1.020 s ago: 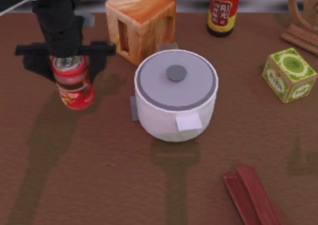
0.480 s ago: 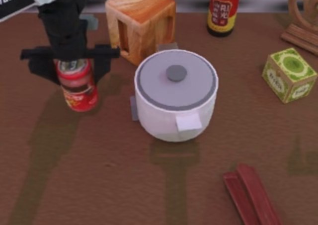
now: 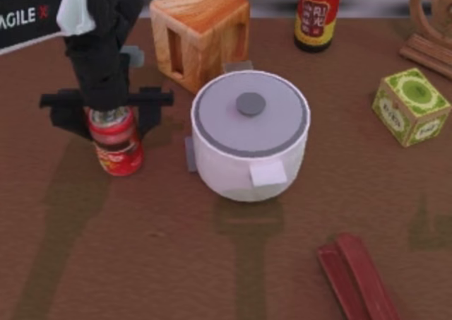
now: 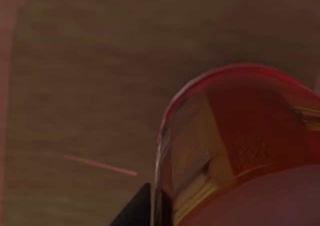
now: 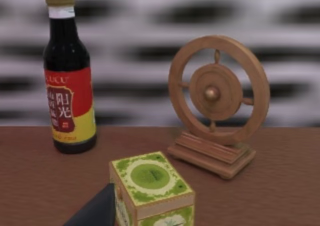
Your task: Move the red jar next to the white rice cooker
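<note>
The left end effector [image 3: 107, 107] is pinching the small red cylindrical jar [image 3: 118, 146], carrying it; next, setting it beside the large round white rice cooker [image 3: 248, 150].

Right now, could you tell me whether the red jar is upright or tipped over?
Upright: the red jar stands lid up, left gripper closed on it from above.

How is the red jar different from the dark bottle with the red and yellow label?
The red jar is short and red-bodied; the dark bottle is taller with a dark body. The jar stands at the table's left, gripped by the left gripper near the white rice cooker; the bottle stands free at the far edge. Both are upright with red-yellow labels.
</note>
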